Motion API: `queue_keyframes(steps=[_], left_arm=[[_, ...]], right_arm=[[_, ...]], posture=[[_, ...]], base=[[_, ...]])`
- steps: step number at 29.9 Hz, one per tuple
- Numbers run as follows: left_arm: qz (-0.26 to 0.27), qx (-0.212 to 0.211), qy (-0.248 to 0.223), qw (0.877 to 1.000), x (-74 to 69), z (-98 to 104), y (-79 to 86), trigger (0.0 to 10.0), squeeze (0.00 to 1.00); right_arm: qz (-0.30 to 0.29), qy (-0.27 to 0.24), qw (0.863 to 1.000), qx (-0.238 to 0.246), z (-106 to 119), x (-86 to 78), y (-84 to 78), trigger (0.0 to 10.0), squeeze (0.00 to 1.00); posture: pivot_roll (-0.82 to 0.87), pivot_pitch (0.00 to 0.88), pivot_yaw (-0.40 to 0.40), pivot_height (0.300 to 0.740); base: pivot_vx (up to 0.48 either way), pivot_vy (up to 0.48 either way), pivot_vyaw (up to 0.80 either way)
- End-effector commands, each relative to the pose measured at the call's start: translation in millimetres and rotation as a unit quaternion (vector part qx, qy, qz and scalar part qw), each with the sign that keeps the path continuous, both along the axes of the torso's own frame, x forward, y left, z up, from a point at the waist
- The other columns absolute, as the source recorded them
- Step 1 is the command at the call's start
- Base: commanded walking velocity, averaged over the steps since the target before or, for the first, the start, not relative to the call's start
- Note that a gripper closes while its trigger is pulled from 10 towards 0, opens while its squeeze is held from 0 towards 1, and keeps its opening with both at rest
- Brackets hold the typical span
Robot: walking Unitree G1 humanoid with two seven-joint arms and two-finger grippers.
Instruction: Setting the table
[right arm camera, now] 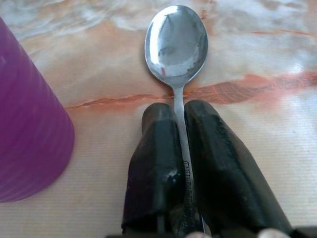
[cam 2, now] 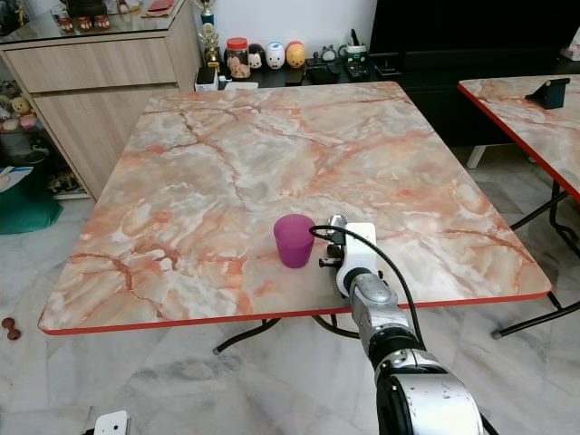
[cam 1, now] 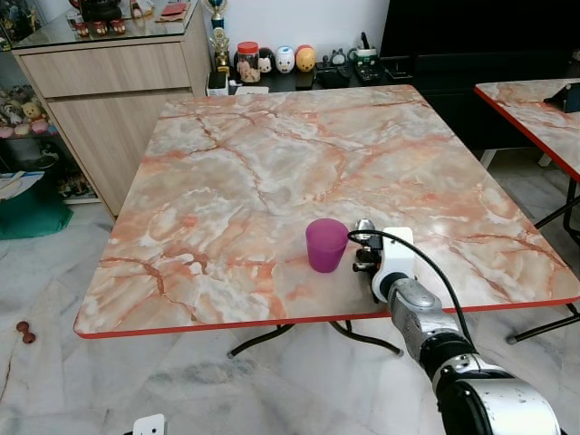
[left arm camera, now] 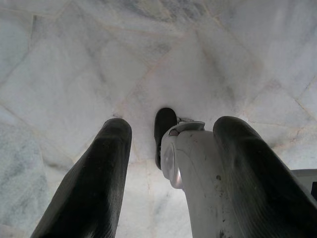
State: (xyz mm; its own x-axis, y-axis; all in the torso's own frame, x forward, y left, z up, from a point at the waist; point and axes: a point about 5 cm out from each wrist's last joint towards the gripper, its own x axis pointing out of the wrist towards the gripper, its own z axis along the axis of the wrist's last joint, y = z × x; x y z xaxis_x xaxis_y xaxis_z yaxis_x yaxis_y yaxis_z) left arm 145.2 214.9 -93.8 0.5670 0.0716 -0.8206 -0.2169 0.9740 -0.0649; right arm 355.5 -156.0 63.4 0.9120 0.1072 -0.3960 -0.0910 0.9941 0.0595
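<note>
Shiny oval-bowled metal spoon [right arm camera: 177, 47], handle clamped between right gripper's [right arm camera: 181, 116] black fingers, beside translucent purple plastic cup [cam 1: 326, 245] on glossy orange-veined marble counter [cam 1: 272, 163]; left gripper's [left arm camera: 168, 148] fingers spread apart.

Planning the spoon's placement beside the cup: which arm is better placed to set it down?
Right. The right claw is shut on the spoon over the table, beside the purple cup; the left claw hangs over the floor.
</note>
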Motion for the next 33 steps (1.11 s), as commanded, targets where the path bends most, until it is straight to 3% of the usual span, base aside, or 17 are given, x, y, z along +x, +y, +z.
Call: queue_keyframes(steps=[1, 13, 14, 15, 23, 26, 28, 29, 33], left_arm=[[0.006, 0.000, 0.011, 1.000, -5.5, -1.9, 1.9, 10.0, 0.00], [0.002, 0.001, 0.011, 1.000, -5.0, -1.8, 1.6, 10.0, 0.00], [0.001, 0.001, 0.011, 1.000, -5.1, -1.8, 1.6, 10.0, 0.00], [0.001, 0.001, 0.011, 1.000, -5.3, -1.8, 1.6, 10.0, 0.00], [-0.005, 0.005, 0.013, 1.000, -6.3, -2.1, 1.9, 10.0, 0.00], [-0.009, 0.006, 0.015, 1.000, -6.8, -2.4, 1.7, 10.0, 0.00], [-0.014, 0.008, 0.015, 1.000, -6.9, -2.5, 1.2, 10.0, 0.00], [-0.014, 0.008, 0.015, 1.000, -6.9, -2.5, 1.2, 10.0, 0.00], [-0.022, 0.013, 0.014, 1.000, -5.6, -2.0, 0.8, 10.0, 0.00]], right_arm=[[0.000, 0.010, 1.000, -0.001, -4.2, -2.3, 1.7, 0.0, 0.00], [-0.047, -0.028, 0.998, -0.014, 4.1, 0.8, -10.7, 0.0, 0.00], [-0.049, -0.034, 0.998, -0.017, 5.8, 1.4, -11.4, 7.5, 0.00], [-0.052, -0.039, 0.998, -0.021, 7.0, 1.8, -12.1, 10.0, 0.00], [-0.076, -0.157, 0.984, -0.037, 31.3, 2.0, -20.1, 10.0, 0.00], [-0.087, -0.207, 0.974, -0.030, 44.3, -1.2, -24.4, 10.0, 0.00], [-0.078, -0.258, 0.962, -0.050, 60.1, -5.2, -26.1, 10.0, 0.00], [-0.078, -0.258, 0.962, -0.050, 60.1, -5.2, -26.1, 10.0, 0.00], [-0.051, -0.312, 0.947, -0.061, 81.1, -9.3, -17.5, 10.0, 0.00]], posture=[[-0.04, 0.000, 0.017, 0.740], [-0.04, 0.000, 0.022, 0.740], [-0.04, 0.000, 0.022, 0.740], [-0.05, 0.000, 0.023, 0.740], [-0.05, 0.000, 0.026, 0.740], [-0.05, 0.000, 0.027, 0.740], [-0.05, 0.000, 0.029, 0.740], [-0.05, 0.000, 0.029, 0.740], [-0.06, 0.000, 0.028, 0.740]], base=[[0.000, 0.000, 0.00], [0.000, 0.000, 0.00], [0.000, 0.000, 0.00], [0.000, 0.000, 0.00], [0.000, 0.000, 0.00], [0.000, 0.000, 0.00], [0.000, 0.000, 0.00], [0.000, 0.000, 0.00], [0.000, 0.000, 0.00]])
